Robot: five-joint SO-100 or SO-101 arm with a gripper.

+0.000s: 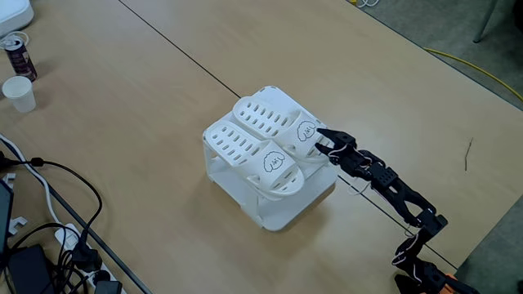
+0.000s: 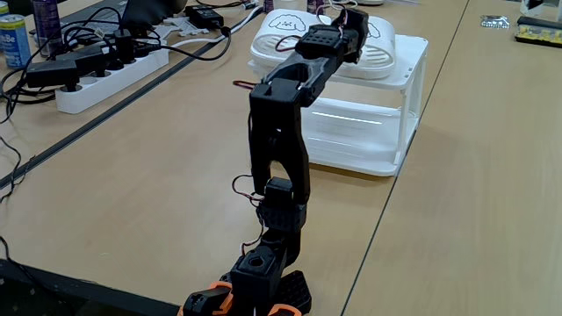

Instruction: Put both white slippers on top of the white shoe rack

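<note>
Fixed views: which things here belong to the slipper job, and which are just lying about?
Part of the job:
- white slippers, both lying on top of the rack
- white shoe rack
- hand, at the right-hand slipper's toe end in the view looking down on the table

Lying about:
- paper cup
- drink can
- power strip
- black cables

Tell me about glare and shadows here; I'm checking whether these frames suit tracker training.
In a fixed view from above, light is even, the shoe rack casting only a soft shadow, the slippers sharp. In a fixed view from behind the arm, the rack's lower shelf shows bright glare; the tool hides part of one slipper.
</note>
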